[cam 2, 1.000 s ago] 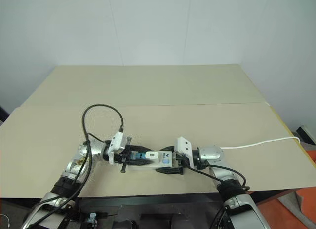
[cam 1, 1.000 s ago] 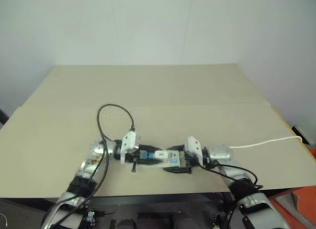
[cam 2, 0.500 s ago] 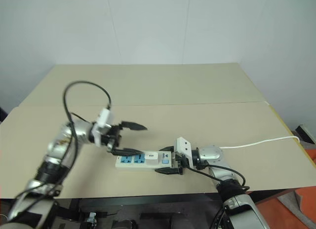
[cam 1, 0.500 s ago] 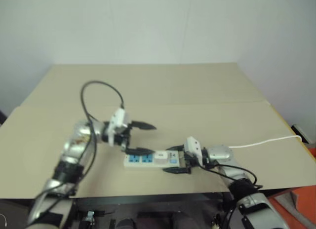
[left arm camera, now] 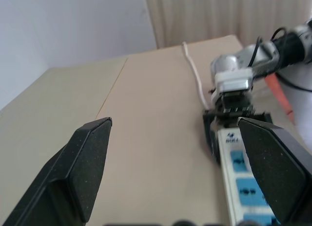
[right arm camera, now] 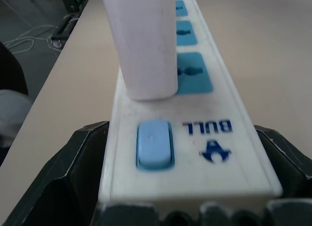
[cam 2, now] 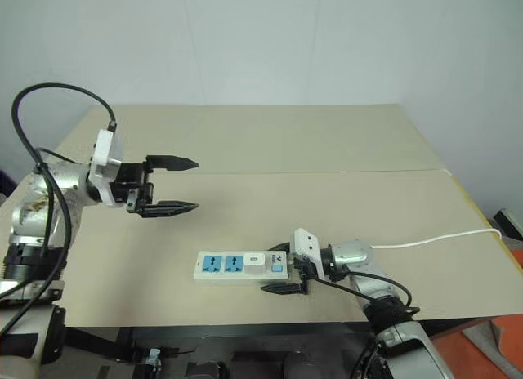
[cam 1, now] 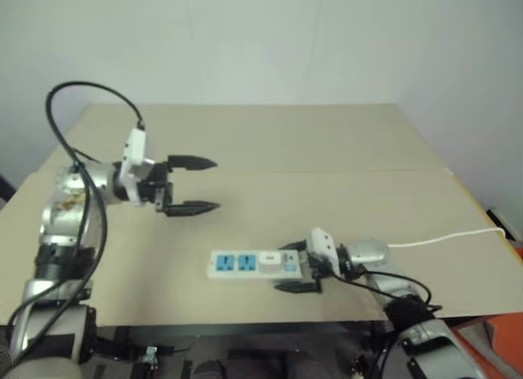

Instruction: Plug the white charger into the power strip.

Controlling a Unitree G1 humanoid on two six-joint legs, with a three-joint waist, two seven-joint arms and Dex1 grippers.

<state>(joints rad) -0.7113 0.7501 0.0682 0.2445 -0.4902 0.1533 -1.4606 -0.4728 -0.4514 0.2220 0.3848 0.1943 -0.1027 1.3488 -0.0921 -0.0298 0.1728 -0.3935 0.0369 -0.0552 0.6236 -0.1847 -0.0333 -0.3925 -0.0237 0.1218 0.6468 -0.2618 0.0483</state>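
Observation:
The power strip (cam 1: 237, 265) lies flat near the table's front edge, with two blue socket faces showing. The white charger (cam 1: 268, 261) stands upright on the strip, in the socket beside the blue switch (right arm camera: 155, 143). The right wrist view shows the charger (right arm camera: 146, 46) close up. My right gripper (cam 1: 292, 267) is open, one finger on each side of the strip's switch end, with a small gap at the nearer side. My left gripper (cam 1: 214, 183) hangs open and empty above the table, well to the left of the strip and farther back.
A thin white cord (cam 1: 441, 236) runs from the strip's right end to the table's right edge. A black cable (cam 1: 90, 89) loops high over my left arm. The tan table (cam 1: 327, 150) spreads wide behind the strip, and a wall rises behind it.
My left gripper opened, let go of the charger, then rose and drew back to the left. The right gripper's fingers widened a little at the strip's end. The charger stays on the strip.

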